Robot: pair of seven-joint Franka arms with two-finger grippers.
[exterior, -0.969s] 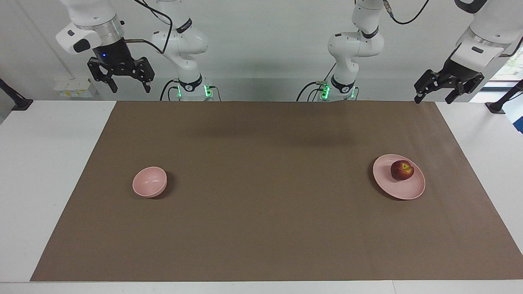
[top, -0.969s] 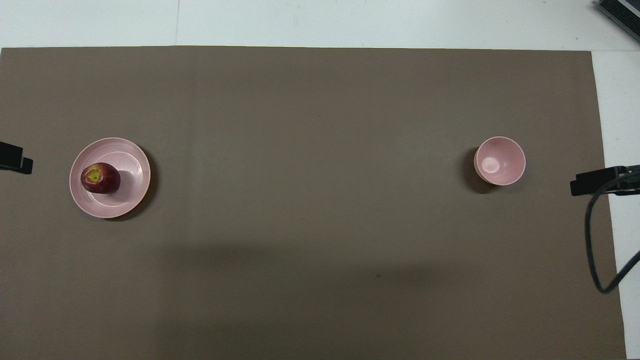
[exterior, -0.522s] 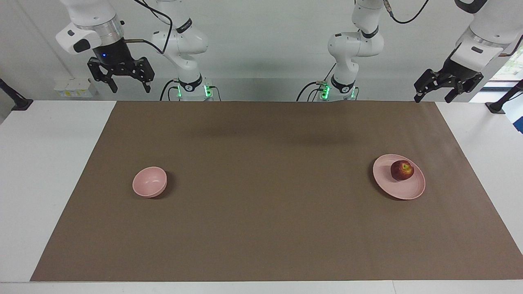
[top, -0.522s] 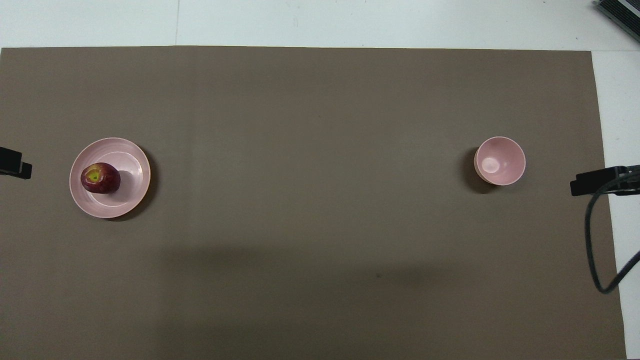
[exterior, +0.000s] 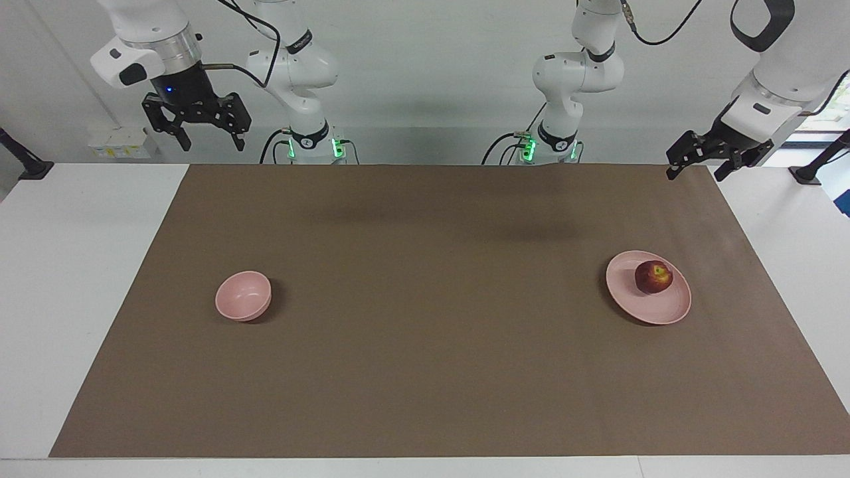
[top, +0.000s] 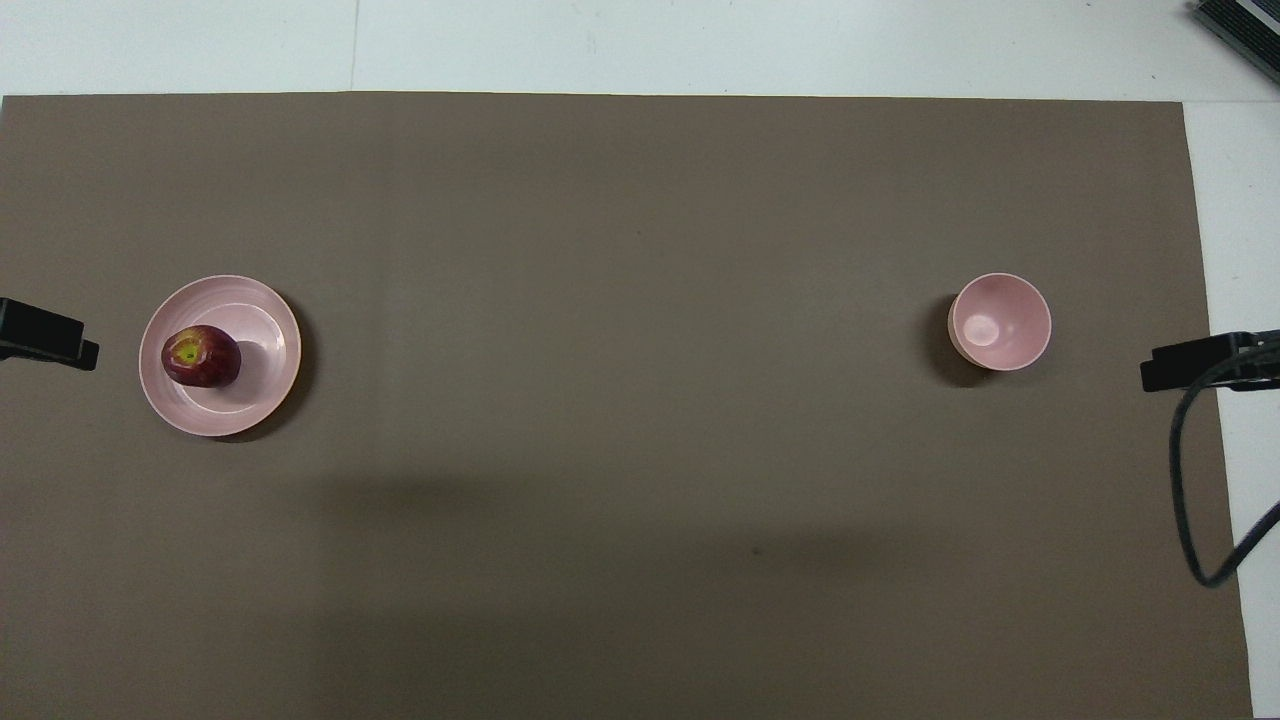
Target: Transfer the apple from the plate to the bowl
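Apple (exterior: 654, 277) sits on plate (exterior: 647, 307), at my left arm's end; bowl (exterior: 243, 296) well apart, empty; left pincer (exterior: 694, 165) open, up high; right pincer (exterior: 207, 137) open, waits; next: lower left pincer, grab apple.

You are looking at a robotics lab. Two white arms (exterior: 571, 73) are bolted at the edge of a white table (exterior: 73, 265) covered by a brown mat (exterior: 425, 372). Green lights glow at their bases, cables trail behind, and the wall is bare.
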